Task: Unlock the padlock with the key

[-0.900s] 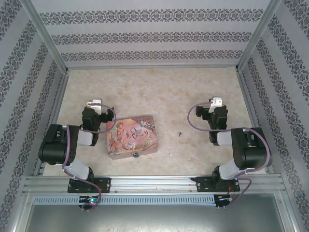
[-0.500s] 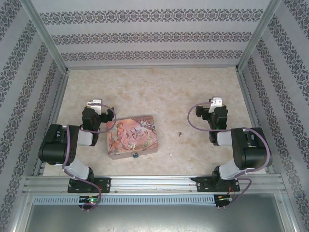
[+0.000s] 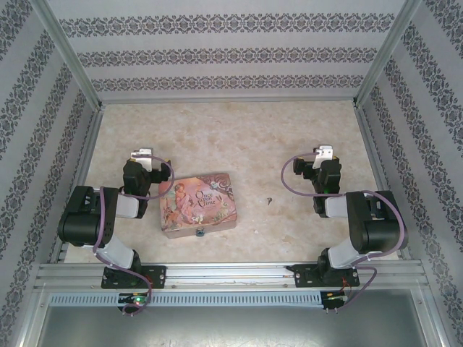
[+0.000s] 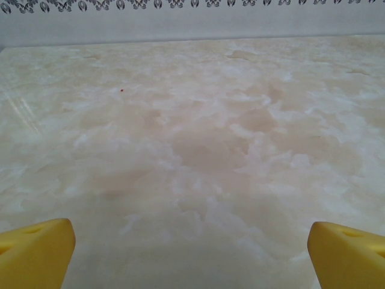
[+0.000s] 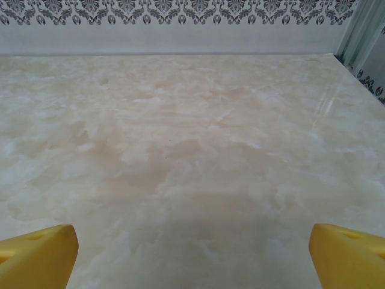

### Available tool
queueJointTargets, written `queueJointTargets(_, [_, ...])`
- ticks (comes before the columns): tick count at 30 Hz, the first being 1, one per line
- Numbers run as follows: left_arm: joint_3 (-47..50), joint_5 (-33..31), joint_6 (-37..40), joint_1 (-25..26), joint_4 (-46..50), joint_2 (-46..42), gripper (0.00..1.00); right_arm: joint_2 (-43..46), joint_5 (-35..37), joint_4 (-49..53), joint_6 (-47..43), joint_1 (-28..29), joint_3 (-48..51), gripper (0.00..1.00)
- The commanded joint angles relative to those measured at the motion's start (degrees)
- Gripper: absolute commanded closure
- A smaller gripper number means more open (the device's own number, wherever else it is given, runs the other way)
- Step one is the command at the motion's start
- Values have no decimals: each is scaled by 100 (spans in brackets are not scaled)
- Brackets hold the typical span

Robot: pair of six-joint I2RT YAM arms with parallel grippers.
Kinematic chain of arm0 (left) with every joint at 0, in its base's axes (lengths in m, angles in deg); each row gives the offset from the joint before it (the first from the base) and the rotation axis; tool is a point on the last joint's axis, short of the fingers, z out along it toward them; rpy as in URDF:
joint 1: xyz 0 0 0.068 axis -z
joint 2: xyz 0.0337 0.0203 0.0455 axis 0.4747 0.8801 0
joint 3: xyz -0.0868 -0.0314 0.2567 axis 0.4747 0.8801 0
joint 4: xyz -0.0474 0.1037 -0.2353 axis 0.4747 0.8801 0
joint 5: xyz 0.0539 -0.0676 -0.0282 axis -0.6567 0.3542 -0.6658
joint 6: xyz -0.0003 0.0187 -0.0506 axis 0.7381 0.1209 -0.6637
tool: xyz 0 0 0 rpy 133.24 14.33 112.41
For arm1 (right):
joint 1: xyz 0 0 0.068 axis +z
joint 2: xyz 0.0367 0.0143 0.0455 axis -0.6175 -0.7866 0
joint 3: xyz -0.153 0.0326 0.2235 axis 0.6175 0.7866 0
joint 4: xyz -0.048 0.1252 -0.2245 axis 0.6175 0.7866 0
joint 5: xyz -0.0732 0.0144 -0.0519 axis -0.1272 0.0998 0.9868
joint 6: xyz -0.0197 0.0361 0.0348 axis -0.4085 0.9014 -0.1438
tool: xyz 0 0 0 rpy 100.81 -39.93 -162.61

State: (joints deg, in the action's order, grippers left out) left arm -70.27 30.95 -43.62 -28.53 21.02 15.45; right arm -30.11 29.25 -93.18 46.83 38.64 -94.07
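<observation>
The tiny blue padlock (image 3: 202, 233) hangs at the front side of a pink illustrated tin (image 3: 198, 203) in the top view. The key (image 3: 269, 200), a dark speck, lies on the table to the right of the tin. My left gripper (image 3: 142, 153) rests folded back to the left of the tin, apart from it. My right gripper (image 3: 325, 152) rests to the right of the key, well clear of it. In the wrist views the left gripper (image 4: 192, 259) and the right gripper (image 5: 192, 259) stand open, yellow fingertips (image 4: 36, 253) far apart over bare table.
The marbled beige table (image 3: 239, 137) is enclosed by patterned walls (image 3: 231, 58) on three sides. A metal rail (image 3: 231, 275) runs along the near edge, where both arm bases are bolted.
</observation>
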Motion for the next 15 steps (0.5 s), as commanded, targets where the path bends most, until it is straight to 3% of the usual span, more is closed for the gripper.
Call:
queueJointTargets(1, [-8,-222,-34,-43,59,-62,1,16,-56,-76,79,-7,-61,2])
queueJointTargets(15, [326,-179,-28,-43,-293,-398,1,195,213,36,178,-17,-43,2])
